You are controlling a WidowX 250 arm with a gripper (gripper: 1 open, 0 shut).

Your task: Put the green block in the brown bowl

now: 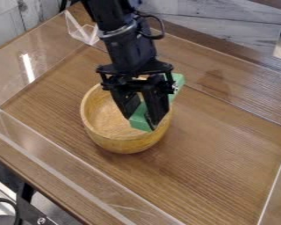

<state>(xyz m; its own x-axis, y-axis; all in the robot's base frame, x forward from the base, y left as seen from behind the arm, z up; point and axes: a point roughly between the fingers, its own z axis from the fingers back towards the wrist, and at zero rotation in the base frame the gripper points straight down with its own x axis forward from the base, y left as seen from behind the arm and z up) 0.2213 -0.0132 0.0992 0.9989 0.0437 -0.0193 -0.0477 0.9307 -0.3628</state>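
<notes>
The brown bowl (108, 127) sits near the middle of the wooden table. My black gripper (140, 112) hangs over its right half, pointing steeply down, shut on the green block (140, 118). The block stands tilted between the fingers, its lower end down inside the bowl near the right wall; its upper end shows as a green patch behind the fingers by the far rim. Whether its lower end touches the bowl's floor I cannot tell.
A clear plastic wall (38, 141) runs along the table's left and front edges. A clear plastic bracket stands beside the arm at the back. Bare wood lies to the right of the bowl.
</notes>
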